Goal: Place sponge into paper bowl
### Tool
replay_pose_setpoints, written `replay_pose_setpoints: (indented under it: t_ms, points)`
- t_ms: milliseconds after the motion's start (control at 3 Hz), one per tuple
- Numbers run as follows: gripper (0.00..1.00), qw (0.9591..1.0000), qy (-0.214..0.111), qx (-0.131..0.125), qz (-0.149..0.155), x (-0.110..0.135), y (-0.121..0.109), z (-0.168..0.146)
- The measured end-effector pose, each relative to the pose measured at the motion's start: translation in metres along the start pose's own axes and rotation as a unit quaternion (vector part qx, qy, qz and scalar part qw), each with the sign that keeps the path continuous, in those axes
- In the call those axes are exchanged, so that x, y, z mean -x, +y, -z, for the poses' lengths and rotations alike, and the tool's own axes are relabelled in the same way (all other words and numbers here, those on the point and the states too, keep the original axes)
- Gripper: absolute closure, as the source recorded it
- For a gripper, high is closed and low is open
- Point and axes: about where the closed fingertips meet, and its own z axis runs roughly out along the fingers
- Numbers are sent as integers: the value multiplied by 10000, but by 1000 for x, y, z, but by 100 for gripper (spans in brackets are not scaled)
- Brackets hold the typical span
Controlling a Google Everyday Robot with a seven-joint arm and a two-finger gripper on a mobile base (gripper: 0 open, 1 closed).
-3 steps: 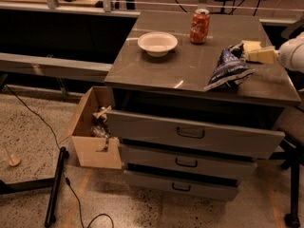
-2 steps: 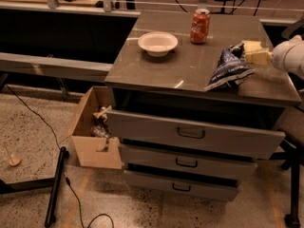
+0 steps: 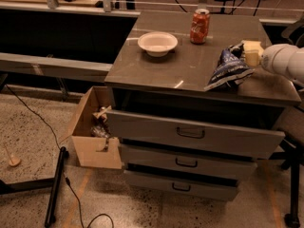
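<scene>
Arm and gripper. The white, rounded arm (image 3: 285,61) enters from 3 o'clock and lies low and nearly level over the right edge of the surface (image 3: 190,68). Its gripper (image 3: 252,58) points toward 9 o'clock. Whether the gripper is wide, narrow or holding anything cannot be told from here.

Task items. The sponge (image 3: 251,45), a pale yellow block, sits at the gripper's tip, on its 9 o'clock side, at the far right of the surface. Whether the two touch cannot be told. The snack bag (image 3: 228,69), dark blue and white, lies crumpled just beside both, at their 8 o'clock.

Containers. The paper bowl (image 3: 157,42) stands upright at the far left of the surface, well apart from the sponge, at about its 9 o'clock, with its white inside fully in view. A red soda can (image 3: 200,26) stands upright near the bowl, at its 2 o'clock. Below the surface are three drawers. The top drawer (image 3: 190,134) is pulled slightly out, and its contents are hidden. On the floor at 9 o'clock of the drawers, an open cardboard box (image 3: 88,148) holds crumpled items that cannot be made out.
</scene>
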Motion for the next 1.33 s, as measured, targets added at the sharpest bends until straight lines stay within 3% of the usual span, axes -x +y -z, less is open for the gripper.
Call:
replay_pose_setpoints:
  t_ms: [667, 1000, 1333]
  points:
    - [0, 9966, -118, -116, -802, 2, 1, -16]
    - [0, 9967, -61, -41, -805, -1, 7, -21]
    - [7, 9974, 11, 44, -725, -8, 11, -26]
